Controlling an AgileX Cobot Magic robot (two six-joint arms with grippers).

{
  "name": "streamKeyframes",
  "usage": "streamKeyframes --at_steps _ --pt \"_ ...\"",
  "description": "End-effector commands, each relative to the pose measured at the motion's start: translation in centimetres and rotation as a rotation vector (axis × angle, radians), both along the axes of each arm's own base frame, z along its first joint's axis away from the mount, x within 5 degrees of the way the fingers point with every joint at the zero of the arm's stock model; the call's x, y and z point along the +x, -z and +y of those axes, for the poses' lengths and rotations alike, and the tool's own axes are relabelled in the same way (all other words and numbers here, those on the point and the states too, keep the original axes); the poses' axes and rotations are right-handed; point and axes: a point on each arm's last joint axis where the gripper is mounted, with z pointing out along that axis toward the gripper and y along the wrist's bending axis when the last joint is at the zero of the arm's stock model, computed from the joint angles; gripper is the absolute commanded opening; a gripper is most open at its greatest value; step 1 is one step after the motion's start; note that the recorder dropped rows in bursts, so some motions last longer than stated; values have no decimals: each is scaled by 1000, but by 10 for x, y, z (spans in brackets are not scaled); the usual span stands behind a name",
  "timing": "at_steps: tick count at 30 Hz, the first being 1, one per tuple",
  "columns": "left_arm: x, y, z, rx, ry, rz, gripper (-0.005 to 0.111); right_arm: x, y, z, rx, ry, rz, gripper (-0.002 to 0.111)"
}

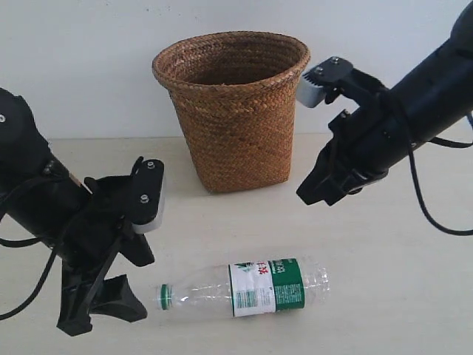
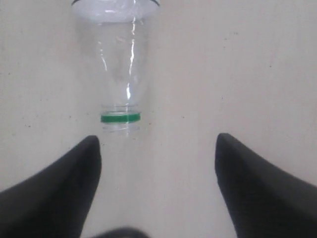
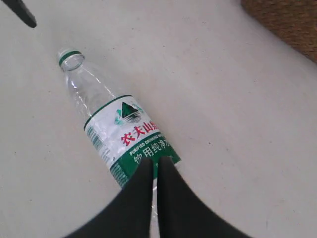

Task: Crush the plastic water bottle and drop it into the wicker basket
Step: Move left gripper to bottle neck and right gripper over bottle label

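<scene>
A plastic water bottle [image 1: 244,290] lies on its side on the table [image 1: 384,296]. It is see-through and looks round and full in shape, not squashed. It has a green and white label [image 1: 266,287] with red signs on it, and a green ring [image 1: 164,296] at its neck. The neck end points at the left tool [image 1: 103,314], and the bottom end points the other way. The wicker basket [image 1: 233,111] stands upright at the back of the table, near the pale wall [image 1: 89,66]. It is brown and woven, wide at the top with a braided rim and thinner at the base. The bottle lies in front of the basket, apart from it, not inside it. The left tool is above the table, higher than the neck of the bottle. Its two black fingers [image 2: 74,178] are spread wide apart, and in the left wrist view the neck sits ahead of the gap, nearer the left finger. It has hold of nothing. The right tool [image 1: 318,198] is beside the basket, on the right side, with its tips pointing down at the table. Its two fingers [image 3: 141,188] are pressed almost together, with only a thin slit between them, and nothing is in it. In the right wrist view the tips line up with the green end of the label. In the exterior view the right tool is clear of the bottle.
</scene>
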Motion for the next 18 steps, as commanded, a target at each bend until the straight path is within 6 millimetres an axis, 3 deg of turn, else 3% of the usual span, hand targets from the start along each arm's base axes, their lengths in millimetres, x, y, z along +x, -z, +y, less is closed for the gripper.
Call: streamKeyframes --at_steps 1,6,11,18 --pt "5 14 -8 -17 49 20 64 5 11 16 -10 -57 27 0" --pt "17 35 -14 -37 21 4 64 13 30 21 -32 -72 88 0" --pt "28 51 -19 -65 -63 -18 64 15 36 22 -32 -62 104 0" --pt "33 75 -21 -53 -47 -7 64 14 37 22 -33 -66 113 0"
